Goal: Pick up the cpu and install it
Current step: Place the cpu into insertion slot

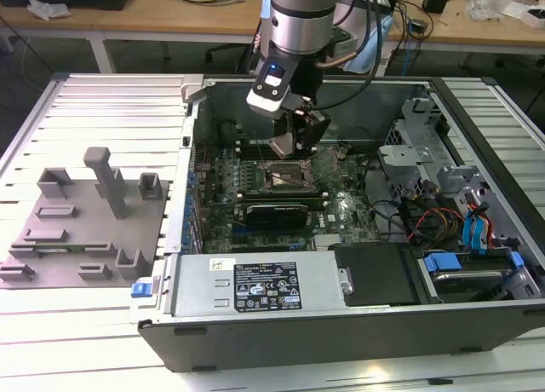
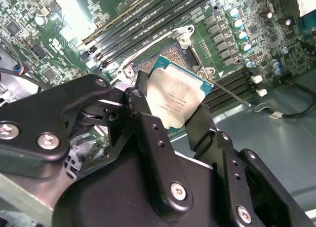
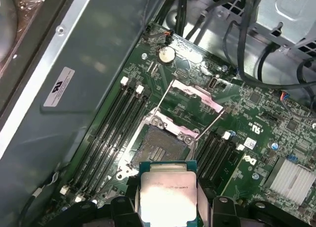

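Nearest us, in the second wrist view, the black two-fingered gripper (image 2: 173, 107) pinches the cpu (image 2: 176, 96), a small flat square chip with a silvery metal top and a green rim. One finger presses on each of two opposite edges. The chip's metal top faces the wrist cameras. It is close to square, so we see no long axis.

Just beyond the chip in the first wrist view lies the dark square socket (image 3: 165, 144), its thin metal latch frame (image 3: 196, 96) swung up and open. We judge the chip hangs above the socket and a little to one side of it, not yet seated.

Around the socket spreads the green motherboard (image 3: 256, 103) with rows of black memory slots (image 3: 116, 133).

In the exterior view the gripper (image 1: 294, 145) hangs at upper centre, inside the open grey metal computer case (image 1: 477, 324). A grey plastic tray (image 1: 77, 226) lies at that view's left.

Faint print marks the chip's top. White printed labels sit on the case wall (image 3: 58, 86) and on the silver power supply box (image 1: 268, 285). We read none of them out.
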Controlling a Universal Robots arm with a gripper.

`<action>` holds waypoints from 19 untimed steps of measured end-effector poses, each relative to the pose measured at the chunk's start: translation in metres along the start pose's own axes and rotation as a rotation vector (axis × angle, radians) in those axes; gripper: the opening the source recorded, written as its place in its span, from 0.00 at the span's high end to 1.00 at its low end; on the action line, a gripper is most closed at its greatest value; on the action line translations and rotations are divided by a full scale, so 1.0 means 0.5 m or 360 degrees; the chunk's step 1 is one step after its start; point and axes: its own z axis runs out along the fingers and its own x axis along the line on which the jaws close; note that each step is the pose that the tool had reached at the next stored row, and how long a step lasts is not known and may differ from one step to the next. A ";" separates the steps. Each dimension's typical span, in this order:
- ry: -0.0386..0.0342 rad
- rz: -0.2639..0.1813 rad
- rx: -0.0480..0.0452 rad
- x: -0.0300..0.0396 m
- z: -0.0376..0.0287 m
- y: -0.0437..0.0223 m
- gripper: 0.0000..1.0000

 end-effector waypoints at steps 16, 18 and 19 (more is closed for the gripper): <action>-0.0009 0.0420 0.0001 0.000 0.001 0.000 0.45; -0.0010 0.0460 0.0001 0.000 0.001 0.000 0.45; -0.0011 0.0485 0.0001 0.000 0.001 0.000 0.45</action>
